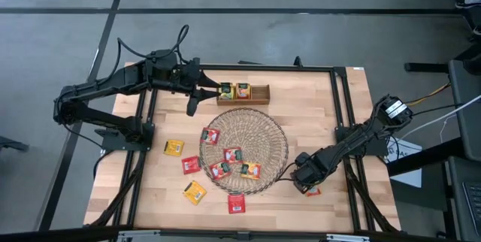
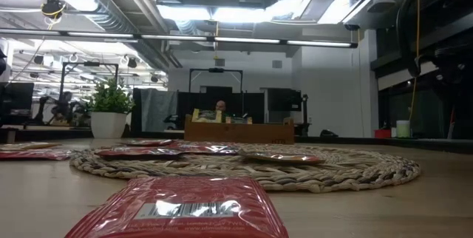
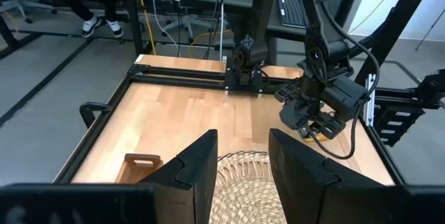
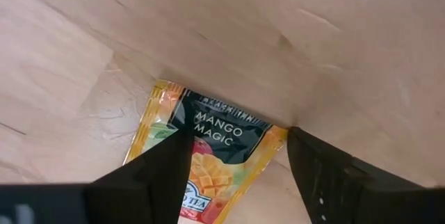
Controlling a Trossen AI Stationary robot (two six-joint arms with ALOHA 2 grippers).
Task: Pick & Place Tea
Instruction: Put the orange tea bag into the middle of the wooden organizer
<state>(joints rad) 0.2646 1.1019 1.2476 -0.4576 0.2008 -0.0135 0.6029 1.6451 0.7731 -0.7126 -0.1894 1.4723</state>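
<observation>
Orange, red and yellow tea sachets lie flat: several on the round wicker mat (image 1: 244, 149), several on the bare wood left of and in front of it, such as a red one (image 1: 237, 204). Two more stand in the wooden box (image 1: 244, 93) at the far edge. My right gripper (image 4: 236, 140) points down, open, over a "Mango Magic" sachet (image 4: 215, 147) lying just right of the mat (image 1: 313, 192), with one finger on each side of it. My left gripper (image 3: 243, 154) hovers open and empty by the box's left end (image 1: 203, 93). My right gripper comes at the Mango Magic sachet from above. One finger (image 4: 163, 165) overlaps the sachet's side and the other (image 4: 316, 161) stands past its opposite corner. Whether either finger touches the sachet, I cannot tell. The sachet lies flat on the table.
A black metal frame (image 1: 342, 122) runs around the tabletop, close to my right arm. In the low view a red sachet (image 2: 185, 208) fills the foreground before the mat (image 2: 244, 168). A potted plant (image 2: 109, 109) stands far off on the left in that view. Bare wood lies between the mat and the box.
</observation>
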